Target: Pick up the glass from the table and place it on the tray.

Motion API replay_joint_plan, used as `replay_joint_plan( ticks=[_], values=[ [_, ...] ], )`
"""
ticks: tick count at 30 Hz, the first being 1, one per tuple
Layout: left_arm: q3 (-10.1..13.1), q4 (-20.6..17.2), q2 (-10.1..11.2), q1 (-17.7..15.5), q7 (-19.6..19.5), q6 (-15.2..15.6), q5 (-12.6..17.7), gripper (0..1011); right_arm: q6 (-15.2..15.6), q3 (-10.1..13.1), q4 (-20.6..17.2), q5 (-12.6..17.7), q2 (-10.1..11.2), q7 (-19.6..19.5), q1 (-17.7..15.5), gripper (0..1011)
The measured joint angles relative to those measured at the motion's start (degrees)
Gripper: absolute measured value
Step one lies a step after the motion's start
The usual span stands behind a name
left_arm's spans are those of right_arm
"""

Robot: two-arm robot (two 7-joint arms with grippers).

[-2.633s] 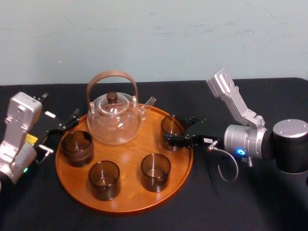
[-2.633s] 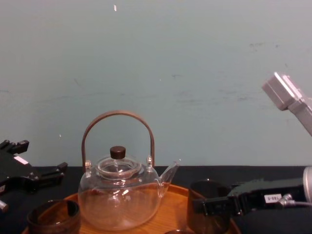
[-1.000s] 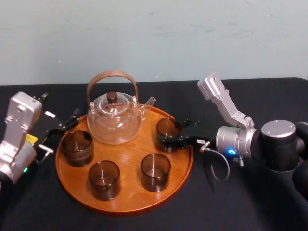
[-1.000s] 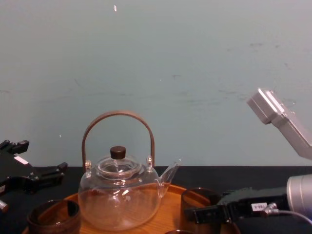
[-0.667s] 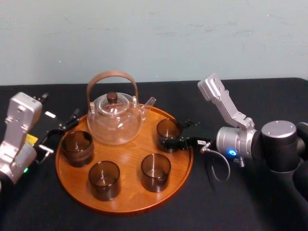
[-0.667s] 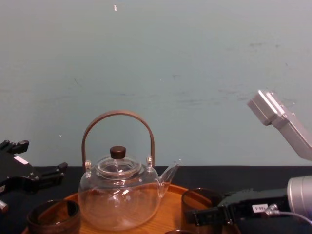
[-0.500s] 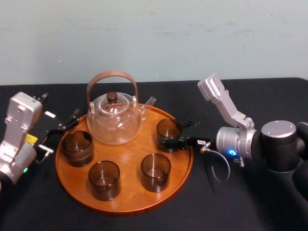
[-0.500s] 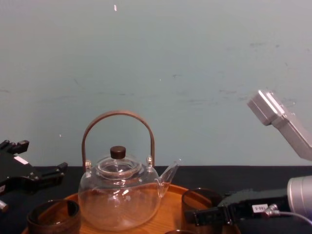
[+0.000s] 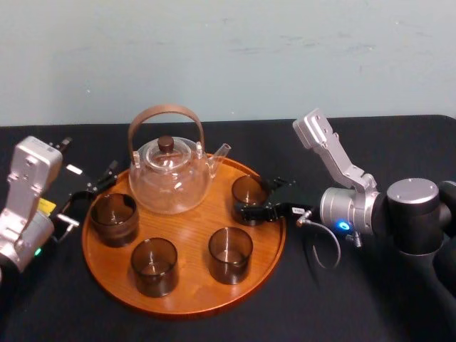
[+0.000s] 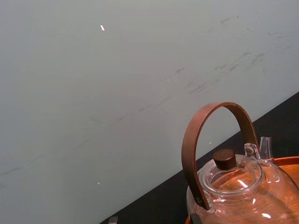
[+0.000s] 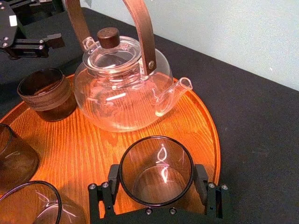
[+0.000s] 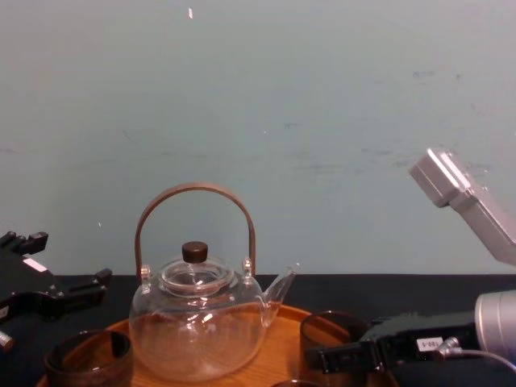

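glass (image 9: 249,191) now lowered onto tray (image 9: 185,303) right edge; right gripper (image 11: 157,179) fingers open around it, glass released; left gripper (image 9: 89,191) parked.

A clear glass teapot (image 9: 169,178) with an arched brown handle stood before a pale green wall (image 9: 228,50). A banded cup (image 9: 114,218) sat beside it; a smoky tumbler (image 9: 154,266) and its twin (image 9: 230,254) stood nearer.

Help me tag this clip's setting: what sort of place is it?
Likely a robot lab bench staged for tea service: a black table against a bare wall, a tray with teapot and glasses, the right gripper around one glass, the left gripper idle beside the tray.
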Motion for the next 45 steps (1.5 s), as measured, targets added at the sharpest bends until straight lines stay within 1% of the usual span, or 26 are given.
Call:
replay_joint_plan(
  ticks=[3, 6, 8, 10, 15, 16, 22, 23, 28, 31, 35, 36, 38, 39, 41, 42, 44, 45],
  values=[
    [0.0, 0.0, 0.0, 0.0, 0.0, 0.0, 0.0, 1001, 0.0, 0.1, -0.3, 0.2, 0.2, 0.3, -0.1, 1002],
    [0.0, 0.0, 0.0, 0.0, 0.0, 0.0, 0.0, 1001, 0.1, 0.6, -1.6, 0.7, 1.1, 0.9, -0.8, 1002],
    [0.0, 0.0, 0.0, 0.0, 0.0, 0.0, 0.0, 1001, 0.2, 1.1, -3.2, 1.3, 2.3, 1.2, -1.8, 1002],
    [0.0, 0.0, 0.0, 0.0, 0.0, 0.0, 0.0, 1001, 0.2, 1.3, -3.7, 1.4, 2.7, 1.2, -2.1, 1002],
    [0.0, 0.0, 0.0, 0.0, 0.0, 0.0, 0.0, 1001, 0.1, 2.6, -7.2, 2.6, 5.4, 1.3, -4.3, 1002],
    [0.0, 0.0, 0.0, 0.0, 0.0, 0.0, 0.0, 1001, 0.1, 2.6, -7.2, 2.6, 5.4, 1.3, -4.3, 1002],
    [0.0, 0.0, 0.0, 0.0, 0.0, 0.0, 0.0, 1001, -0.8, 3.9, -10.8, 3.9, 8.5, 1.4, -6.9, 1002],
    [0.0, 0.0, 0.0, 0.0, 0.0, 0.0, 0.0, 1001, -1.1, 4.4, -11.7, 4.2, 9.4, 1.4, -7.7, 1002],
    [0.0, 0.0, 0.0, 0.0, 0.0, 0.0, 0.0, 1001, -2.4, 6.0, -14.1, 5.6, 11.7, 1.3, -9.9, 1002],
    [0.0, 0.0, 0.0, 0.0, 0.0, 0.0, 0.0, 1001, -3.9, 7.7, -15.7, 6.8, 13.2, 0.6, -12.0, 1002],
    [0.0, 0.0, 0.0, 0.0, 0.0, 0.0, 0.0, 1001, -5.1, 9.5, -16.5, 8.2, 13.7, -0.6, -13.6, 1002],
    [0.0, 0.0, 0.0, 0.0, 0.0, 0.0, 0.0, 1001, -5.9, 10.5, -16.9, 8.8, 13.7, -1.5, -14.6, 1002],
    [0.0, 0.0, 0.0, 0.0, 0.0, 0.0, 0.0, 1001, -7.0, 11.4, -17.2, 9.3, 13.7, -2.4, -15.4, 1002],
    [0.0, 0.0, 0.0, 0.0, 0.0, 0.0, 0.0, 1001, -8.0, 12.4, -17.5, 9.7, 13.5, -3.4, -16.3, 1002],
    [0.0, 0.0, 0.0, 0.0, 0.0, 0.0, 0.0, 1001, -9.1, 13.3, -17.7, 9.9, 13.2, -4.6, -17.2, 1002],
    [0.0, 0.0, 0.0, 0.0, 0.0, 0.0, 0.0, 1001, -10.1, 14.1, -18.0, 9.9, 12.8, -5.7, -18.0, 1002],
    [0.0, 0.0, 0.0, 0.0, 0.0, 0.0, 0.0, 1001, -11.3, 14.9, -18.1, 9.9, 12.4, -7.0, -18.7, 1002],
    [0.0, 0.0, 0.0, 0.0, 0.0, 0.0, 0.0, 1002, -12.3, 15.6, -18.2, 9.6, 11.9, -8.2, -19.5, 1002]
  ],
)
